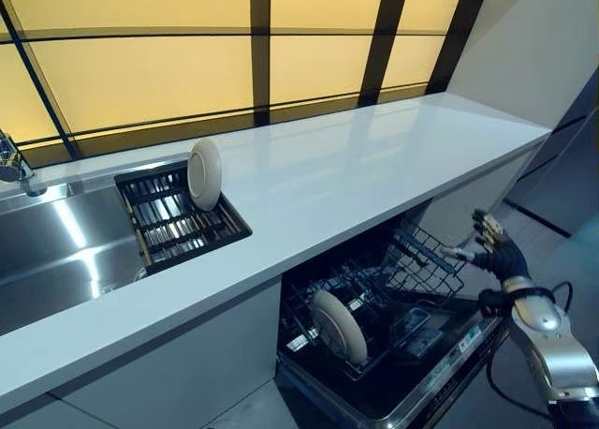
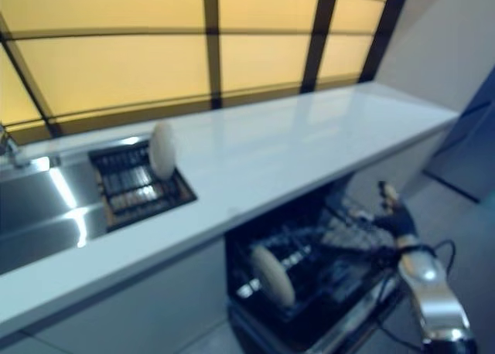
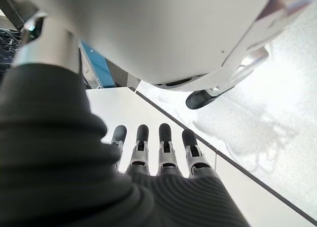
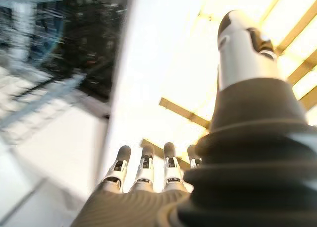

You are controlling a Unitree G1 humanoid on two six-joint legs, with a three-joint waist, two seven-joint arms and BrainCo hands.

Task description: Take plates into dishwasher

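Your right hand (image 1: 493, 249) hangs open and empty beside the dishwasher rack (image 1: 426, 260); one plate (image 1: 339, 327) stands inside, another (image 1: 204, 174) in the sink rack (image 1: 178, 221) (left hand (image 3: 158, 155) relaxed, empty).

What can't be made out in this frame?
- Faucet: cut off by the eye view's left edge.
- Dishwasher interior: back hidden under the counter.
- Left hand: only in its wrist view, fingers straight, holding nothing; position unclear.
- Right hand: open, empty, by the rack.
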